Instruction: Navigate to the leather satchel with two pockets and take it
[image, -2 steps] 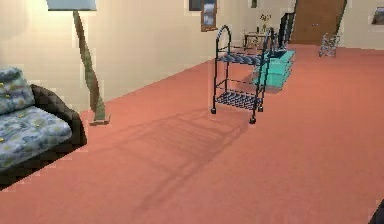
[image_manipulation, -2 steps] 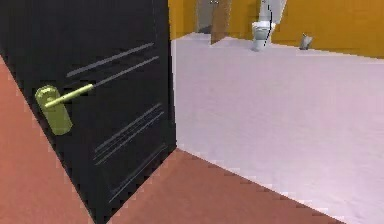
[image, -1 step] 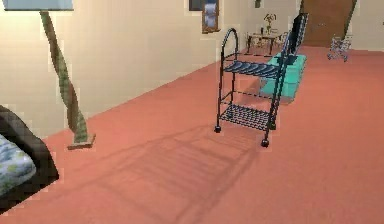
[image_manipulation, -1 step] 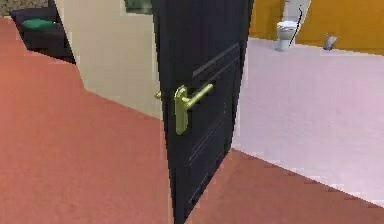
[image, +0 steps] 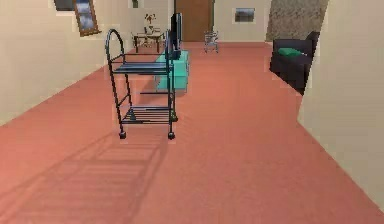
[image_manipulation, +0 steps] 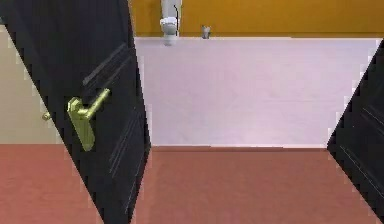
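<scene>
Leather satchel search, likely: a black wire wheeled trolley sits parked beside a teal cabinet, probably for storage; the pincer state cannot be told.

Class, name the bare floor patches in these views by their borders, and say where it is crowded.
Free: red floor between the black cart and the dark armchair, and the foreground; pale floor past the dark door. Crowded: behind the cart, by the teal cabinet and small table.

The reddish floor carries a black wheeled cart; a teal cabinet stands just behind it; a dark armchair sits at the forward view's right.
</scene>
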